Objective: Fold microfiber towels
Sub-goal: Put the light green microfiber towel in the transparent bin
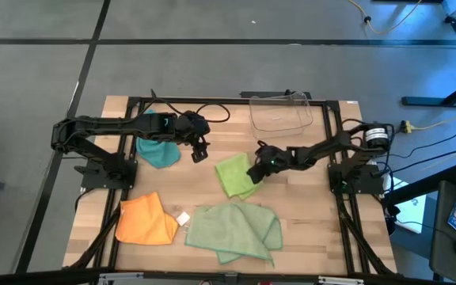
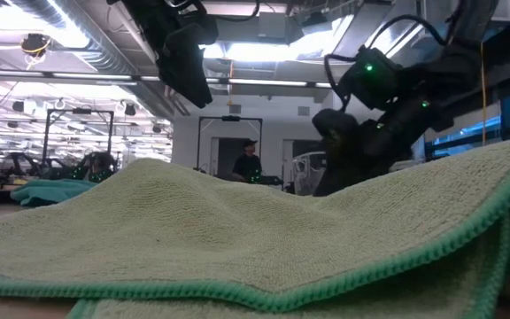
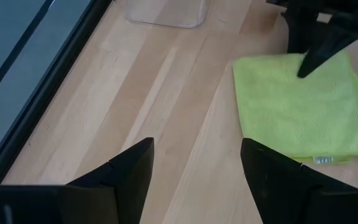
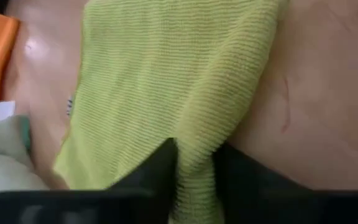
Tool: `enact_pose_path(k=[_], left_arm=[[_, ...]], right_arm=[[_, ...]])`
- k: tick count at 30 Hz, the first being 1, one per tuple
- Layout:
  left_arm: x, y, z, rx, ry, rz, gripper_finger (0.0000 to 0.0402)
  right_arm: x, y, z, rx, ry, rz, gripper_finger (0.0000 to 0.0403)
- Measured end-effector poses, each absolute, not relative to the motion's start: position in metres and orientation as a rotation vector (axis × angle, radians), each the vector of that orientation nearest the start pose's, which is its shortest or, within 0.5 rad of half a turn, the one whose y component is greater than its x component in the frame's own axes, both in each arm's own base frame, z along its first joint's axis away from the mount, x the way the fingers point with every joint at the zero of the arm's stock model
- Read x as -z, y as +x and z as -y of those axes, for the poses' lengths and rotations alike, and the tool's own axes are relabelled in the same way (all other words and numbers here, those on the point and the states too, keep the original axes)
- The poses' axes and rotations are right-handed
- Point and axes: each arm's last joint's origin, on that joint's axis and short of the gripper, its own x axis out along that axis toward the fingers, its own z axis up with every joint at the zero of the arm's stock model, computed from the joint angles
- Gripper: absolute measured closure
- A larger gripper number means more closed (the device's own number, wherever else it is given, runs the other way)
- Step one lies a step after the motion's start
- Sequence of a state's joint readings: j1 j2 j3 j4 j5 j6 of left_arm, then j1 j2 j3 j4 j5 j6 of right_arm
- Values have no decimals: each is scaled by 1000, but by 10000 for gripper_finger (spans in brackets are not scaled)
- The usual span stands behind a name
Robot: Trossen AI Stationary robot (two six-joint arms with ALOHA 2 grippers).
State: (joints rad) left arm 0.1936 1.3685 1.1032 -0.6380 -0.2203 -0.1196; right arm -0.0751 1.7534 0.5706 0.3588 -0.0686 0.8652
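The lime green towel (image 1: 234, 176) lies folded at the table's middle; it also shows in the left wrist view (image 3: 300, 118). My right gripper (image 1: 256, 171) is shut on its right side. My left gripper (image 1: 199, 150) hangs open and empty above the table, just right of the teal towel (image 1: 158, 151), which lies crumpled at the far left. The orange towel (image 1: 145, 222) lies at the near left. The pale sage towel (image 1: 236, 229) lies loosely folded at the near middle and fills the low view (image 2: 237, 239). My right gripper (image 4: 194, 183) pinches a raised ridge of the lime towel (image 4: 196, 152) between its two fingers, at the towel's right side. The fingers slant down from the table's right. One layer or several, I cannot tell. The rest of the towel lies flat on the table.
A clear plastic bin (image 1: 282, 112) stands at the far edge, right of the middle. A small white tag (image 1: 183, 218) lies between the orange and sage towels. Bare wood shows between the teal and lime towels. A person (image 2: 249, 164) stands far off in the room.
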Motion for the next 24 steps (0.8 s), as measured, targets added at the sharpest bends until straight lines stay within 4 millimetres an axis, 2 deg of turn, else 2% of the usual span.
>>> enact_pose_path(k=[3,7,10,14,18,24], left_arm=[[-280,272,-60,-439,-98,-886,166],[-280,272,-60,-439,-98,-890,166],[-280,272,-60,-439,-97,-890,166],[-280,272,-60,-439,-98,-890,166],[-280,272,-60,-439,-98,-891,166],[-280,272,-60,-439,-98,-891,166]], right_arm=[[-90,285,20,340,807,-786,381],[-95,289,21,324,778,-773,393],[-106,289,22,325,723,-746,395],[-143,289,29,328,645,-637,396],[-175,273,34,381,557,-615,396],[-224,251,45,396,489,-453,396]])
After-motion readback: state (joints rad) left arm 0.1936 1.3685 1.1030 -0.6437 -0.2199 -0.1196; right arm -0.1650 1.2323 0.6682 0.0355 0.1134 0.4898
